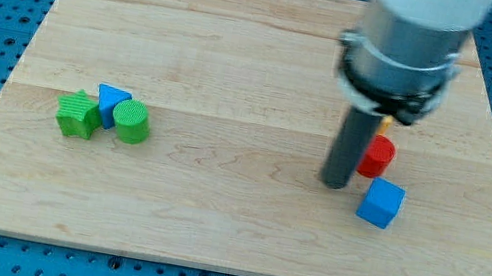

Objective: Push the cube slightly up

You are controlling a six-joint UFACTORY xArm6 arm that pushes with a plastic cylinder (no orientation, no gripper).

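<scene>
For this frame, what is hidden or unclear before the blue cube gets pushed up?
- Yellow object, camera view: only a sliver shows behind the arm; shape unknown.
- Red block: its left side is covered by the rod.
- Whether my tip touches the blue cube: apparently apart, uncertain.

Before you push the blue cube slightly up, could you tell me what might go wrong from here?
My tip sits to the view's left of the blue cube, not below it, so a push from here would likely send it right rather than up.

The red block lies just above the cube; pushing up may well knock it along.

A yellow block is mostly hidden behind the arm, so contact there would be hard to see.
</scene>
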